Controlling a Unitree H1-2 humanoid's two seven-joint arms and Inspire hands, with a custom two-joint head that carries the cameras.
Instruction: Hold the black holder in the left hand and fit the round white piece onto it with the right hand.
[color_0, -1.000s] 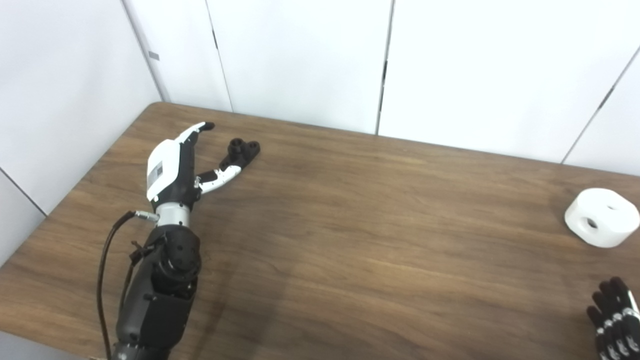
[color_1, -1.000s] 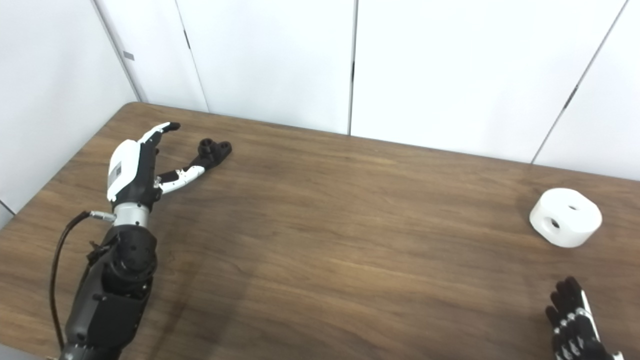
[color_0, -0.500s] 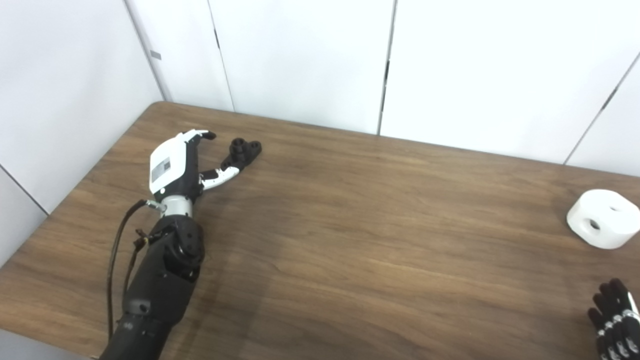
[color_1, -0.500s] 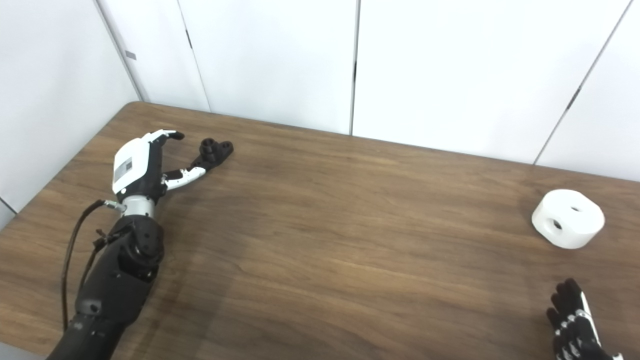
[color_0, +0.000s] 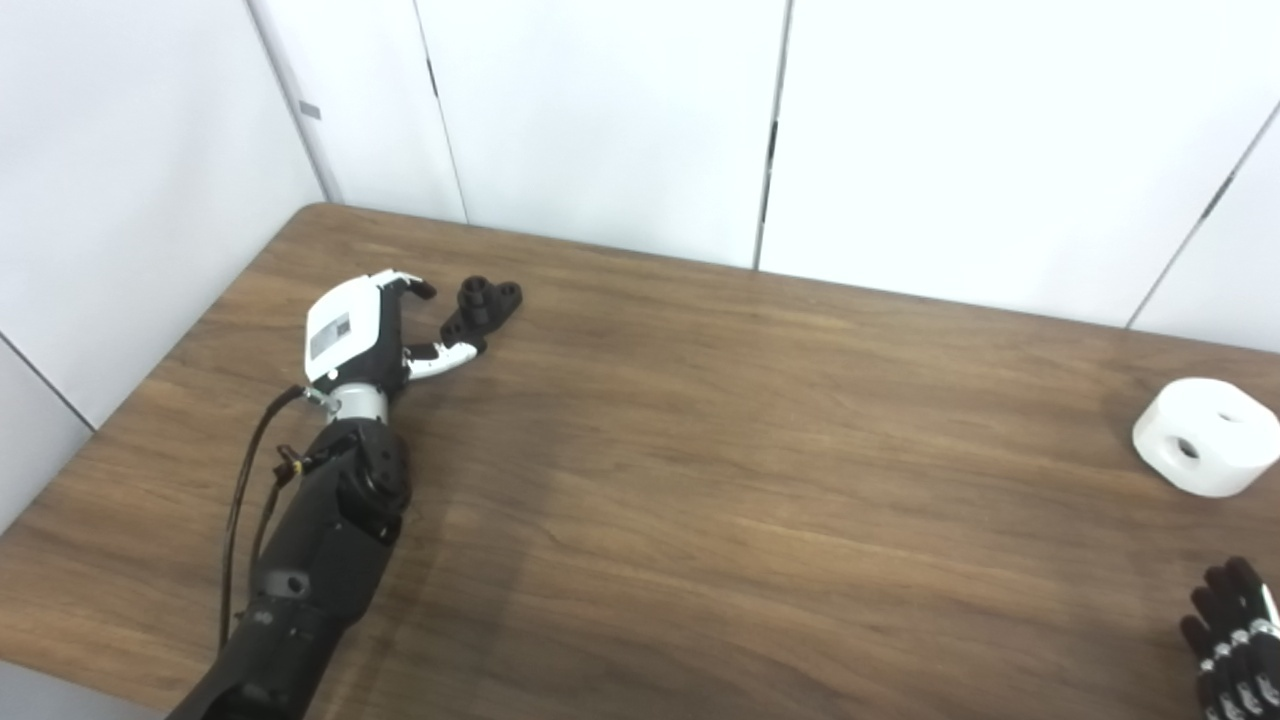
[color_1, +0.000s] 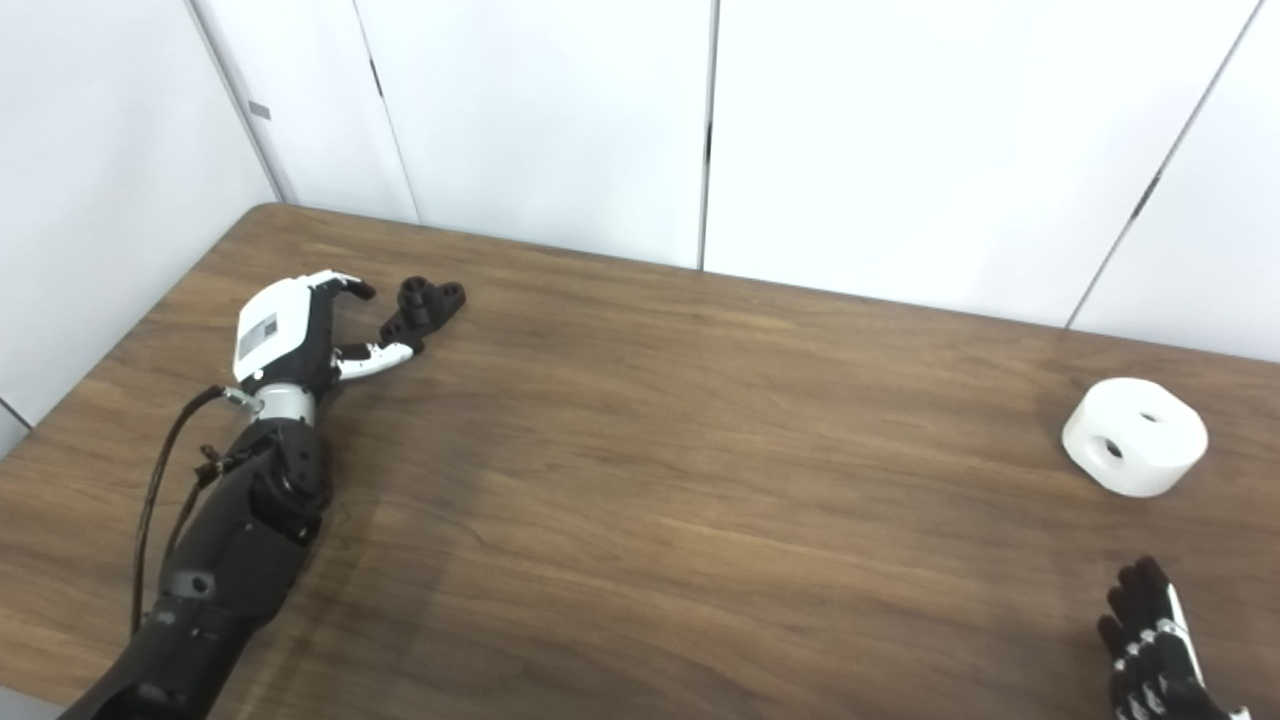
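The small black holder (color_0: 484, 304) lies on the brown table at the far left. My left hand (color_0: 362, 330) is just left of it, open, fingers curled forward and thumb stretched out with its tip at the holder's near end. It holds nothing. The round white piece (color_0: 1204, 449), a thick disc with holes in its top and side, lies at the table's right edge. My right hand (color_0: 1232, 641) is at the bottom right corner, below the white piece and apart from it; only its dark fingers show, spread open and empty.
The wooden table (color_0: 720, 440) spans the view, its far edge against white wall panels (color_0: 600, 110). A black cable (color_0: 245, 500) hangs beside my left forearm. The table's left edge runs close to my left arm.
My left hand has moved forward toward the black holder and its fingers have curled down from a raised, spread pose. The right hand and the white piece have stayed in place.
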